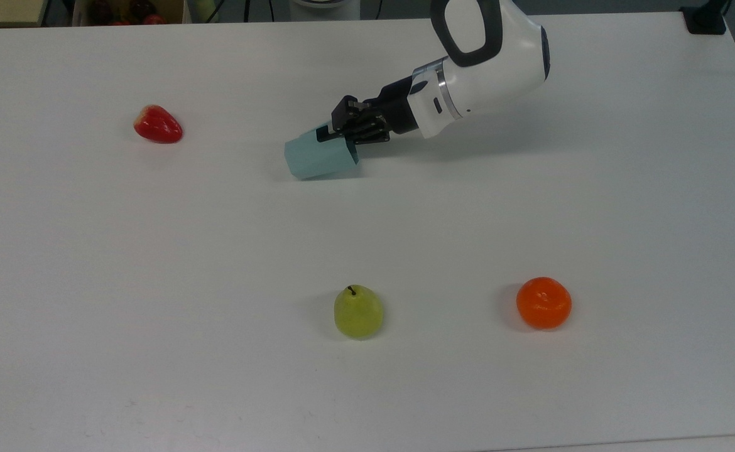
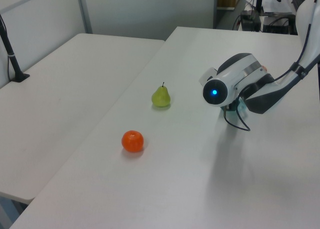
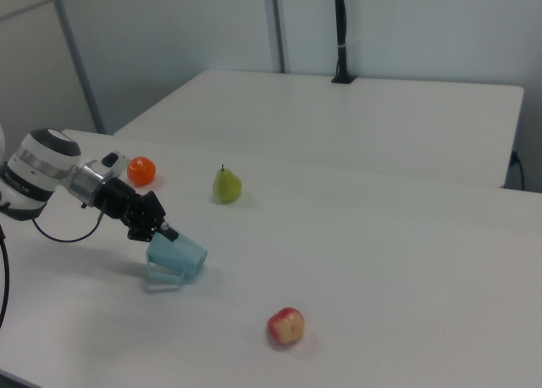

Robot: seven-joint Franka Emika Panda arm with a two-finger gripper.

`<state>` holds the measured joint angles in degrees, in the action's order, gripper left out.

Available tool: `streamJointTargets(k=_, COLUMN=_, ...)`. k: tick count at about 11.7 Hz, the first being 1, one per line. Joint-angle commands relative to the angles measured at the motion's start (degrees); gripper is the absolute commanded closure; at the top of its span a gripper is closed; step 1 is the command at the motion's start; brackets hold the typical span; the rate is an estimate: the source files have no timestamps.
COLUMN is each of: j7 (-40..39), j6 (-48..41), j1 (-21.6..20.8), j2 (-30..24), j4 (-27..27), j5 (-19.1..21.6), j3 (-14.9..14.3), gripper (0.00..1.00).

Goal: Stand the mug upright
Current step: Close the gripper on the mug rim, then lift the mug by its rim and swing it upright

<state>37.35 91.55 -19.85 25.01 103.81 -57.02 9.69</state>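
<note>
One mug (image 1: 318, 157), three fruits, one worktop (image 1: 154, 263).
Upper centre of the top view: the end effector (image 1: 336, 133) grips the tilted mug's rim; one pear (image 1: 358, 312), one orange (image 1: 543, 302), one strawberry (image 1: 157, 124) lie apart.

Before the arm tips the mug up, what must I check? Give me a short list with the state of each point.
1. End effector closed on the mug rim: ok.
2. Mug upright: not ok, it leans with its base raised in the right view.
3. Grip firm enough to turn: cannot tell.
4. Pear, orange and red fruit well away: ok.
5. Bare table around the mug: ok.
</note>
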Motion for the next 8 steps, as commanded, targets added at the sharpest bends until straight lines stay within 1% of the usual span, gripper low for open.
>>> streamJointTargets(k=1, j7=0.7, j6=0.03, j1=-0.36, j2=0.22, j4=-0.09, j5=0.68, j3=-0.28, gripper=1.0)
streamJointTargets(k=3, j7=0.62, j6=-0.14, j1=-0.36, j2=-0.22, j4=-0.27, j5=0.68, j3=-0.28, gripper=1.0)
streamJointTargets(k=6, j7=-0.26, j6=-0.5, j1=-0.27, j2=-3.64, j4=-0.71, j5=0.94, j3=-0.28, gripper=1.0)
streamJointTargets(k=8, j7=-2.54, j6=-0.67, j1=0.34, j2=-5.66, j4=-2.9, j5=1.81, j3=-0.28, gripper=1.0)
